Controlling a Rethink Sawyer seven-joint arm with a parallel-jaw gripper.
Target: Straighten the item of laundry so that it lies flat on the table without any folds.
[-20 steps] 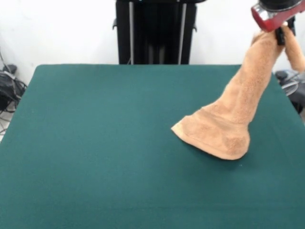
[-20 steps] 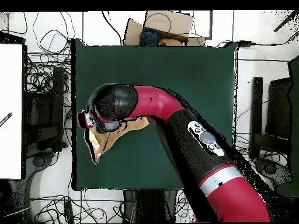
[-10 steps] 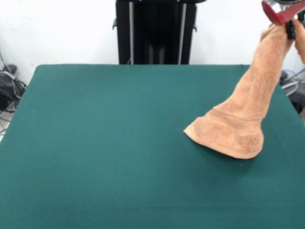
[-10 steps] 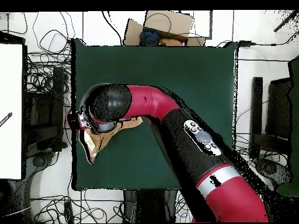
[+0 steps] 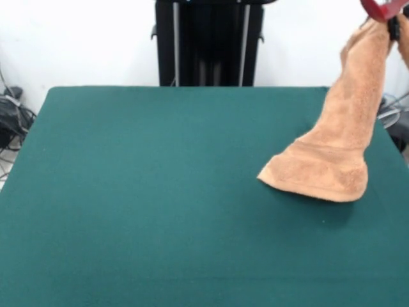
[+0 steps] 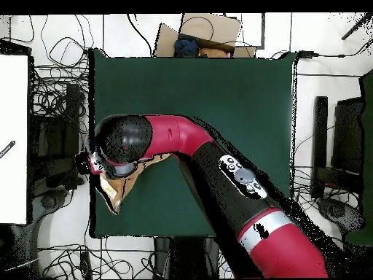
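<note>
Tool (image 5: 391, 14) above, towel (image 5: 332, 153) hanging beneath

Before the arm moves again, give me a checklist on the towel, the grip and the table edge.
1. Grip: gripper at the top edge holds the towel up by one end: ok.
2. Finger detail: mostly cut off by the picture's edge: cannot tell.
3. Towel flat: hangs bunched in a column, only its lower end on the table: not ok.
4. Edge margin: overhead, the towel sits at the table's side edge: not ok.
5. White tag: cannot tell.
</note>
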